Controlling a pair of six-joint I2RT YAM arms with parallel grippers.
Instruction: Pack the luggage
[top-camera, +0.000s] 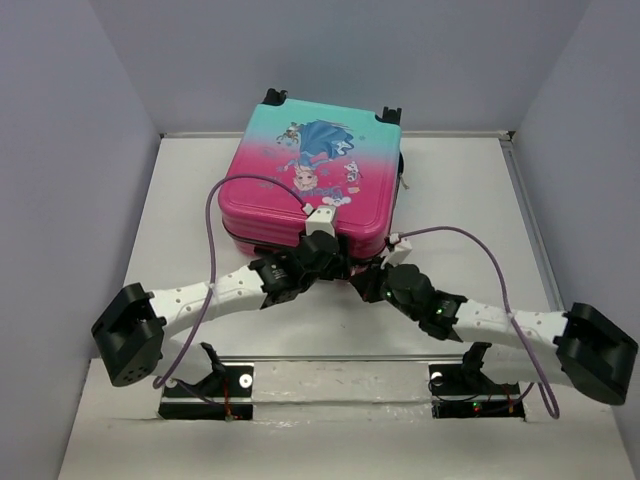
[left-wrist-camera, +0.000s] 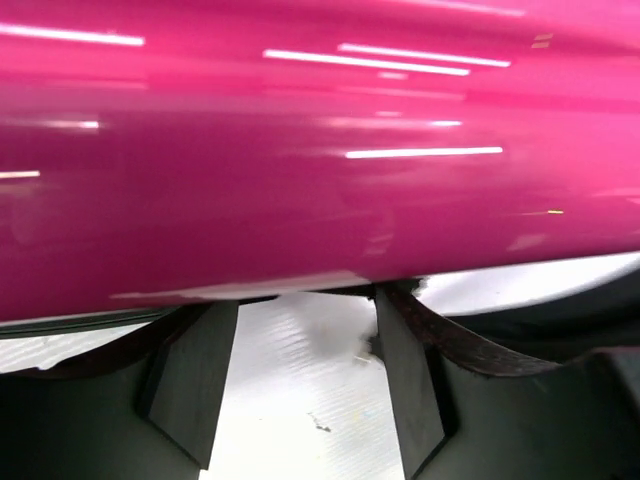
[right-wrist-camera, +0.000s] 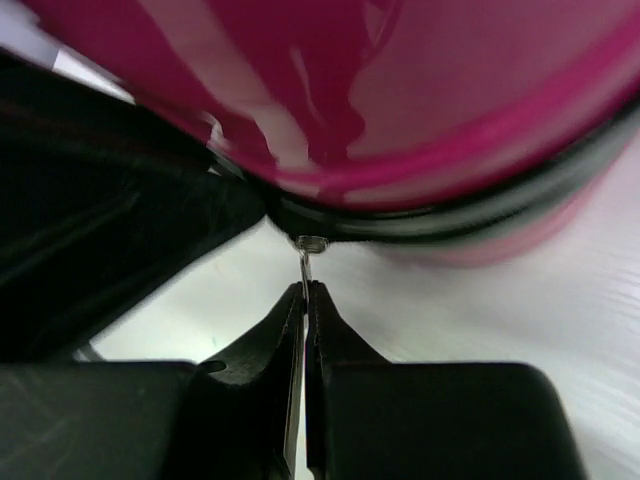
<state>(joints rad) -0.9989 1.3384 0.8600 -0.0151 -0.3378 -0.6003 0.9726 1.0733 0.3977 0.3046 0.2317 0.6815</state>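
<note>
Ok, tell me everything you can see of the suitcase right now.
The suitcase lies flat on the white table, printed face up: glossy hard shell, teal at the far end fading to pink at the near end, with a cartoon princess in blue. Black wheels stick out at its far edge. A dark zip band runs along its side. At the near edge the right pincer is shut on its thin metal zipper pull; the open left pincer sits close by the pink shell.
</note>
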